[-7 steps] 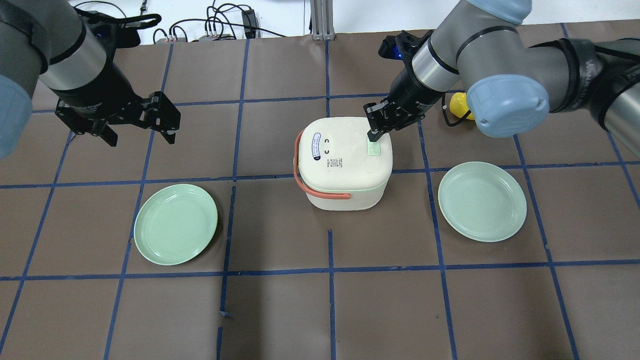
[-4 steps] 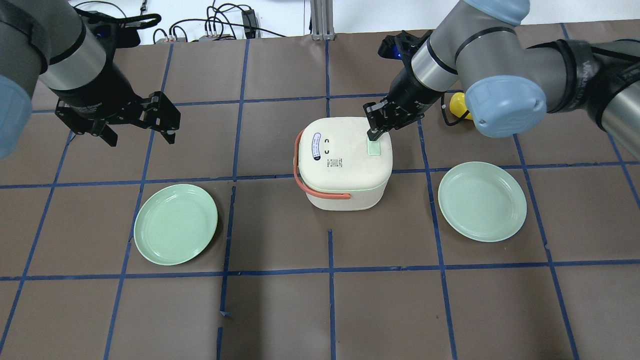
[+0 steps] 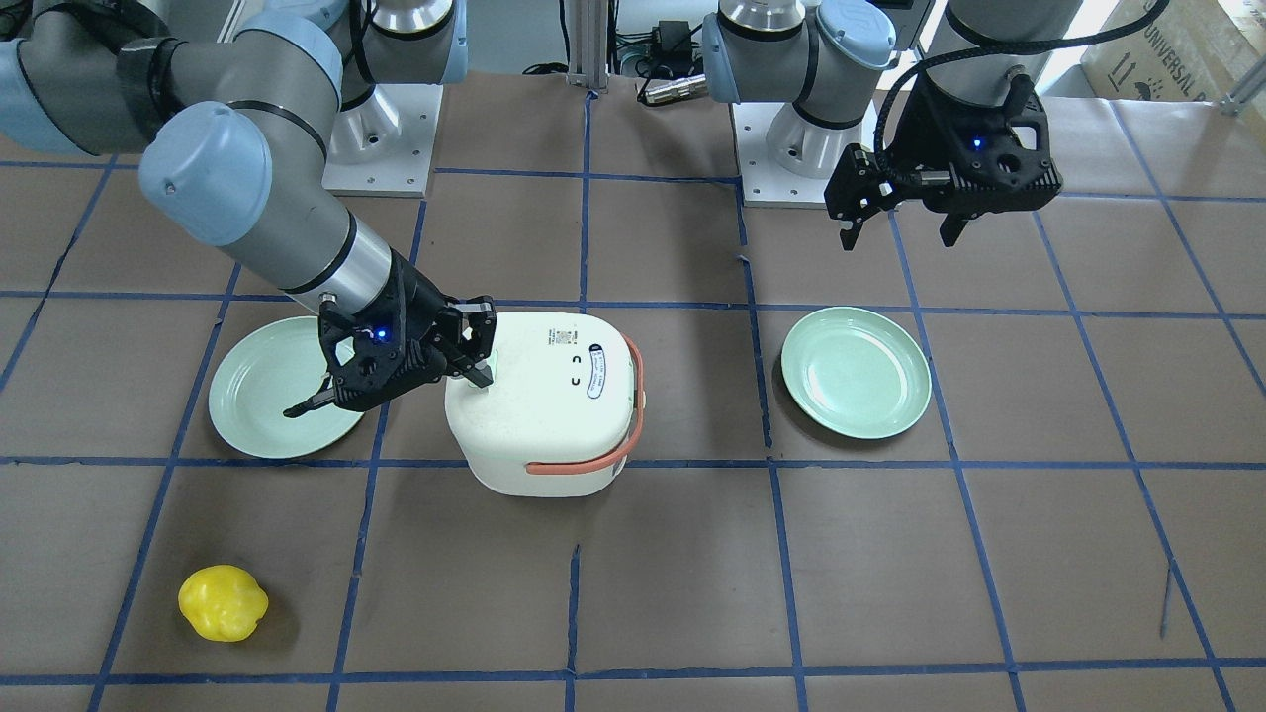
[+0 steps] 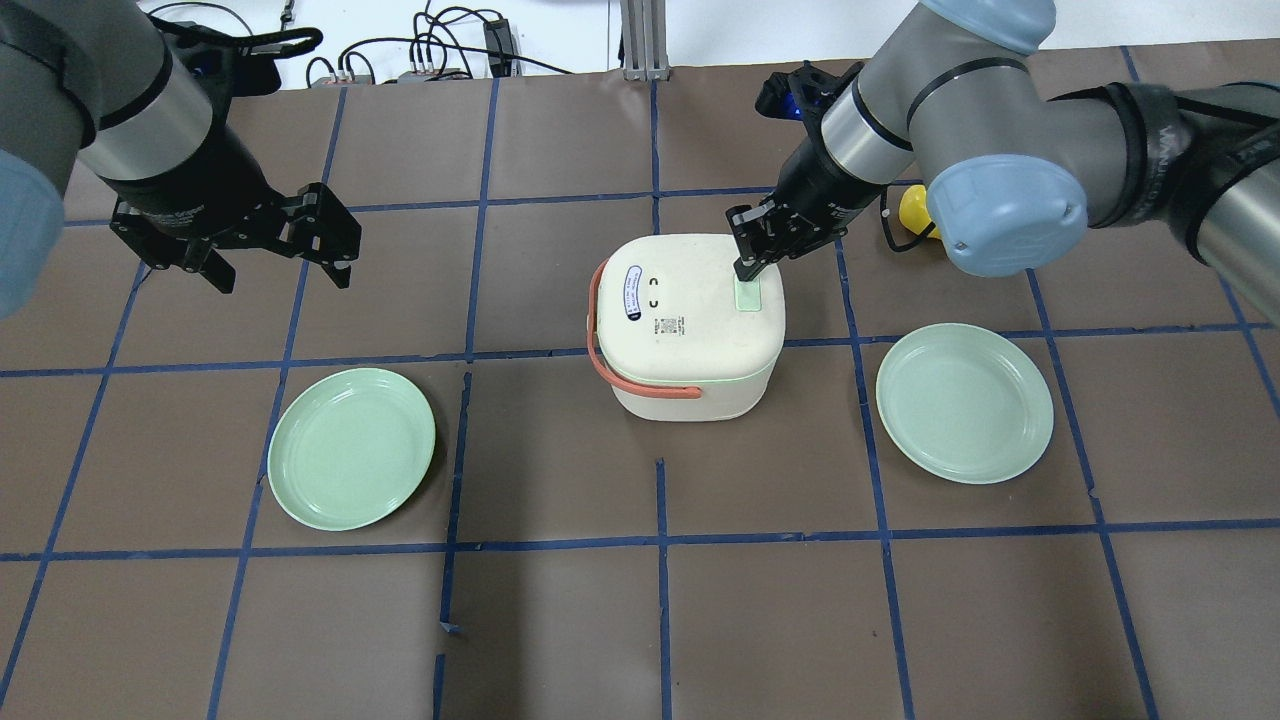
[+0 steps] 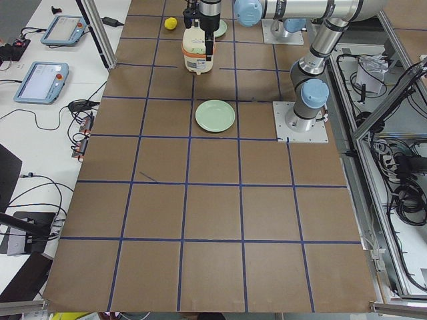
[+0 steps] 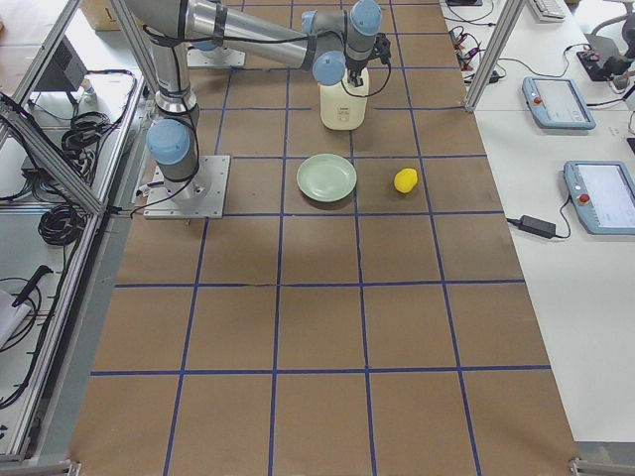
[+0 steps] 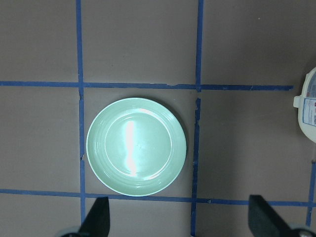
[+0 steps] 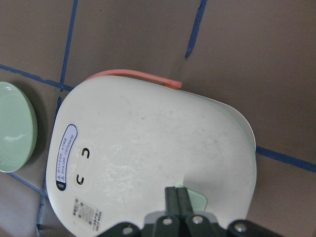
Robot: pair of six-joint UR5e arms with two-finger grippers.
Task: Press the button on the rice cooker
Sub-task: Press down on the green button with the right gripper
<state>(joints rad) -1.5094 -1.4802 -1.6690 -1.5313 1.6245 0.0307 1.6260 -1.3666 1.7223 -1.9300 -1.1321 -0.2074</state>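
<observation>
The white rice cooker [image 4: 680, 320] with an orange handle stands mid-table. Its pale green button [image 4: 746, 294] is on the lid's right edge. My right gripper [image 4: 745, 270] is shut, and its joined fingertips point down onto the far end of the button. The right wrist view shows the fingertips [image 8: 176, 190] together on the button [image 8: 197, 198]. In the front-facing view the right gripper [image 3: 482, 374] is at the cooker's [image 3: 554, 415] lid edge. My left gripper [image 4: 280, 272] is open and empty, held above the table far left of the cooker.
One green plate [image 4: 352, 448] lies front left, below my left gripper [image 7: 178, 222] in its wrist view. Another green plate [image 4: 964, 402] lies right of the cooker. A yellow object [image 4: 915, 212] lies behind my right arm. Blue tape lines grid the brown table.
The right arm's elbow has shifted very slightly. The shut fingertips stay at the button. The left arm has not moved.
</observation>
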